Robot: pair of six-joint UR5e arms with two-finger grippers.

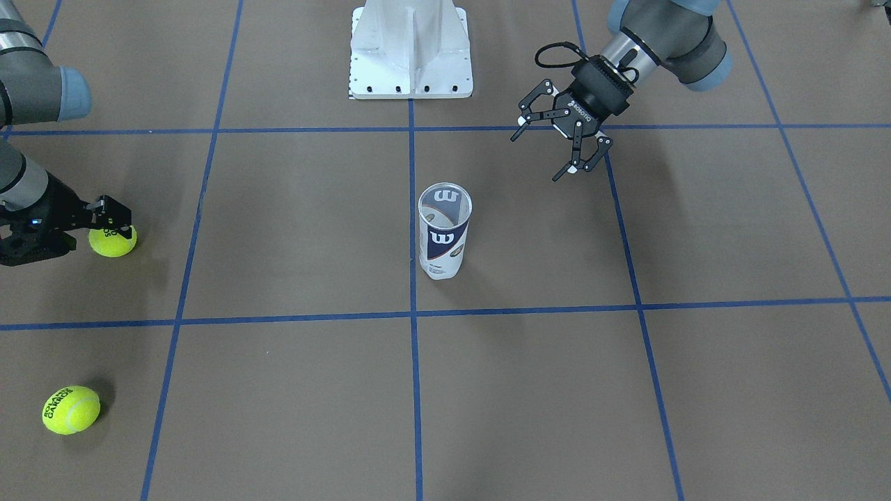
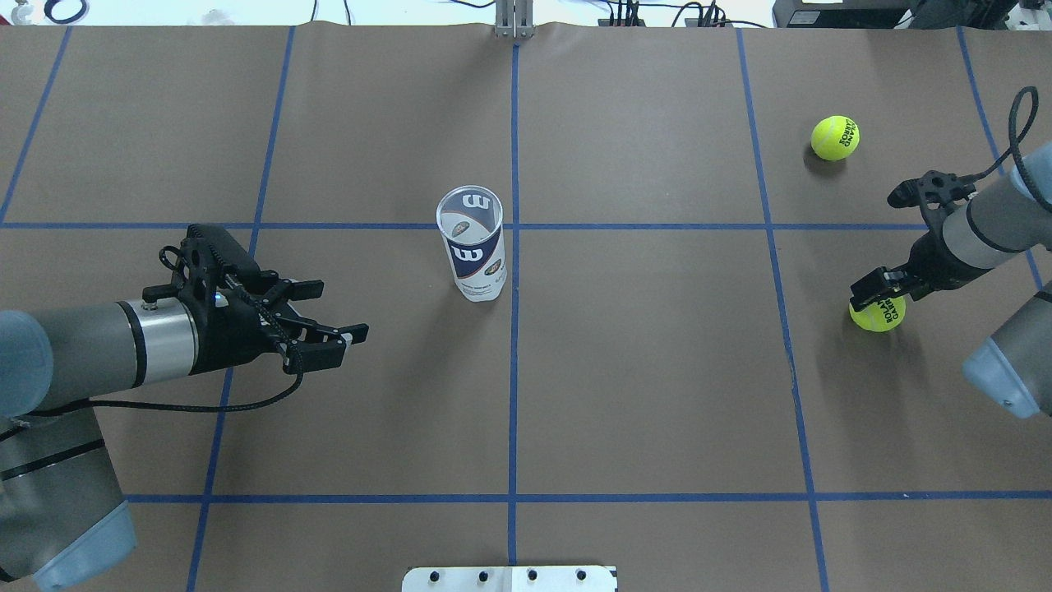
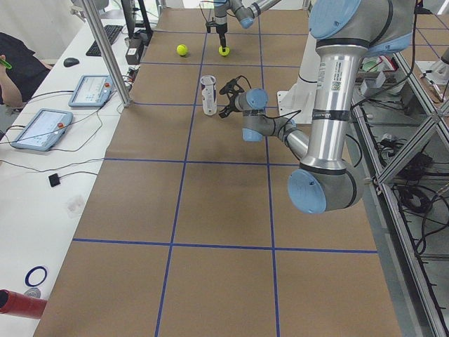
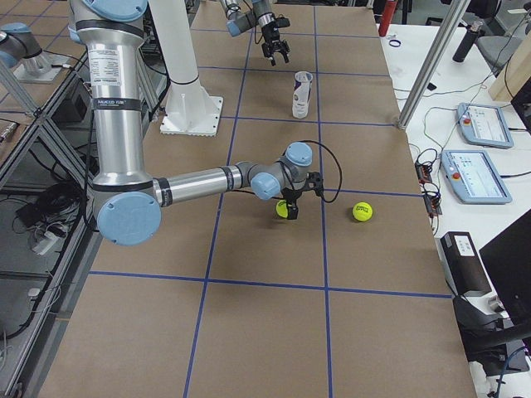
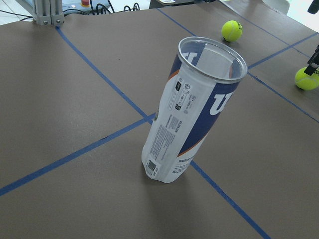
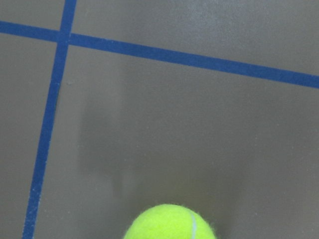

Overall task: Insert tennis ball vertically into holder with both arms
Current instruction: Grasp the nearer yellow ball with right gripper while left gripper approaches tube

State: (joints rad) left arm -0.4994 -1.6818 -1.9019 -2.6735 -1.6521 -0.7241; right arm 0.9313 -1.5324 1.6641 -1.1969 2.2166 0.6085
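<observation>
The holder (image 2: 472,247), a clear can with a navy-and-white "W" label, stands upright and empty near the table's middle; it stands in the middle of the left wrist view (image 5: 192,114). My left gripper (image 2: 341,311) is open and empty, a short way to the can's left and pointing at it. A yellow tennis ball (image 2: 878,314) rests on the table at the right. My right gripper (image 2: 878,289) is down over this ball's top and looks open. The right wrist view shows only the ball's top (image 6: 169,221) at its bottom edge.
A second tennis ball (image 2: 835,137) lies farther back on the right, apart from the arm. The white pedestal base (image 2: 509,578) stands at the robot's edge. Blue tape lines grid the brown table (image 2: 657,370).
</observation>
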